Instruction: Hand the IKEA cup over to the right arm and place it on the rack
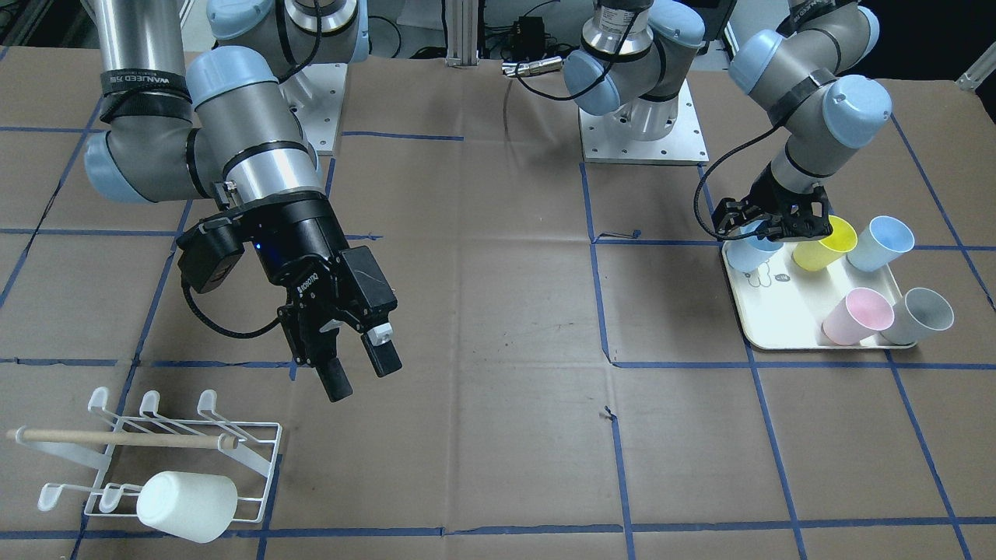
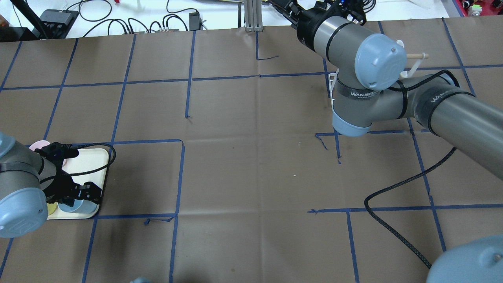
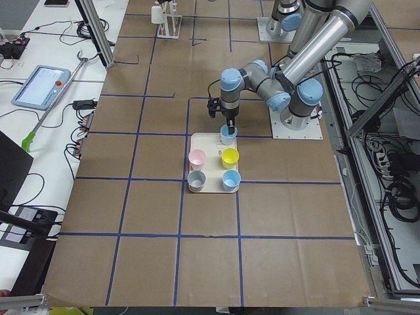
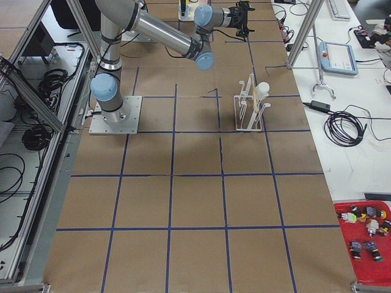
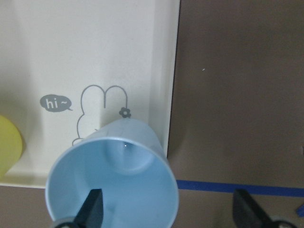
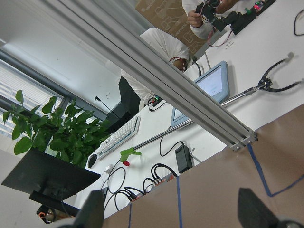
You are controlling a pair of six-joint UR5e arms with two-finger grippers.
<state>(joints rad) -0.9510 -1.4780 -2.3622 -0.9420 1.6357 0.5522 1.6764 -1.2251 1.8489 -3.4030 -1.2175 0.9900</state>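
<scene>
Spotting the blue cup point(image 1: 748, 256) standing mouth-up in the tray point(image 1: 770, 330) corner nearest the robot's base and the table's middle, just beside a rabbit drawing point(image 5: 102, 102). Straddling its wall with the left gripper point(image 1: 766, 229): one finger point(image 5: 93, 210) dipping inside the mouth, the other out over the table, clear of the rim, so spread wide and not clamping. Sharing the tray with a yellow cup point(image 1: 825, 243) just beside, a second blue cup point(image 1: 881, 243), a pink cup point(image 1: 857, 316) and a grey cup point(image 1: 920, 316). Holding the right gripper point(image 1: 362, 375) well apart, across the table, tilting down over bare paper, fingers parted wide and gripping nothing. Finding the rack point(image 1: 148, 401) near it, toward the table's edge, with a white cup point(image 1: 187, 505) hanging on one prong below the dowel point(image 1: 117, 438).
</scene>
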